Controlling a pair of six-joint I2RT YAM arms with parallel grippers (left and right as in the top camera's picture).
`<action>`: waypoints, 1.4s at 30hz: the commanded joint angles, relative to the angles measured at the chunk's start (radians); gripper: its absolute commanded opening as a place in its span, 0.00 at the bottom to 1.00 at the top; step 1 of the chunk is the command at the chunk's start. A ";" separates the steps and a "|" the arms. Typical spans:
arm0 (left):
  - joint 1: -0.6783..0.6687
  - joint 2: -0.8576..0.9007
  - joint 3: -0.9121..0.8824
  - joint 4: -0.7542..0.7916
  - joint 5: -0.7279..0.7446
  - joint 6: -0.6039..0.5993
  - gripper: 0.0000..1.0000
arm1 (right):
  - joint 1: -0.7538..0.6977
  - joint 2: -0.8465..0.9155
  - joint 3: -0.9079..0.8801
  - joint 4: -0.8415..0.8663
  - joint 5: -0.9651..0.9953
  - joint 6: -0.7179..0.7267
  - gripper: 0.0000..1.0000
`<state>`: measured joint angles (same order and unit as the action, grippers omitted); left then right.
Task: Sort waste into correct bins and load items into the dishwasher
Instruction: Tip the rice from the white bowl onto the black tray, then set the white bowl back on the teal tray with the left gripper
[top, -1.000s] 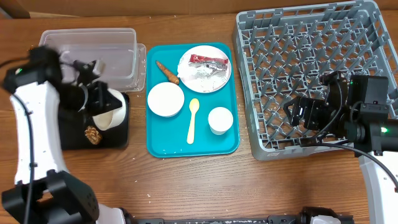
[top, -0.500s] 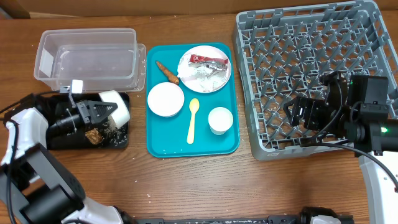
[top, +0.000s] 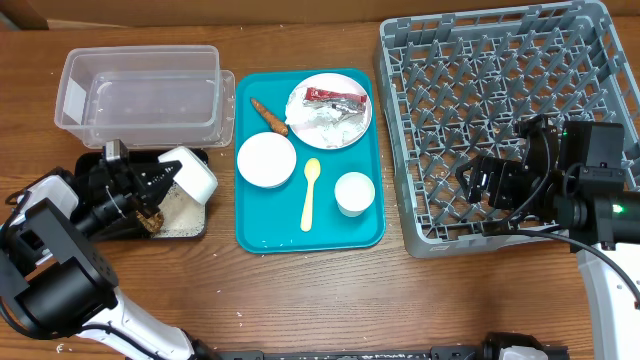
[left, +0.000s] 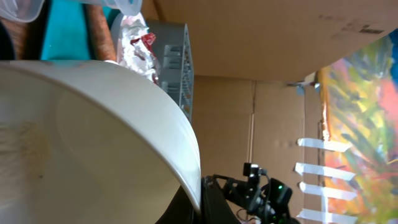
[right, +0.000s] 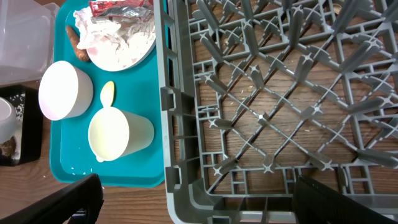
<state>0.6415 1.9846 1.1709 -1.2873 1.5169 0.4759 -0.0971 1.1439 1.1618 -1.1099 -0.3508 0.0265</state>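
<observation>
Now that the left gripper (top: 153, 181), clamped on the tilted white bowl (top: 195, 174), has dumped loose white rice (top: 182, 212) into the shallow black rectangular tray (top: 122, 232), the bowl's probably ready for the grey plastic dish rack (top: 500, 60), while the right gripper (top: 478, 182) sits wide open, empty.

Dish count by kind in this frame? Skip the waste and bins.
Round white plate: 1
Pale white round bowls: 2
Small white cup: 1
Pale yellow plastic spoon: 1
Total: 5
</observation>
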 joint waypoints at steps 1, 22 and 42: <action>0.004 0.001 0.004 -0.020 0.055 0.026 0.04 | 0.001 -0.002 0.021 0.004 0.001 -0.002 1.00; -0.014 -0.257 0.215 -0.398 -0.212 0.452 0.04 | 0.001 -0.002 0.021 0.004 0.001 -0.002 1.00; -0.924 -0.499 0.286 -0.040 -1.351 -0.522 0.04 | 0.001 -0.002 0.021 0.003 0.002 -0.002 1.00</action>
<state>-0.1287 1.4963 1.4803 -1.3235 0.4957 0.1371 -0.0975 1.1439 1.1618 -1.1107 -0.3508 0.0261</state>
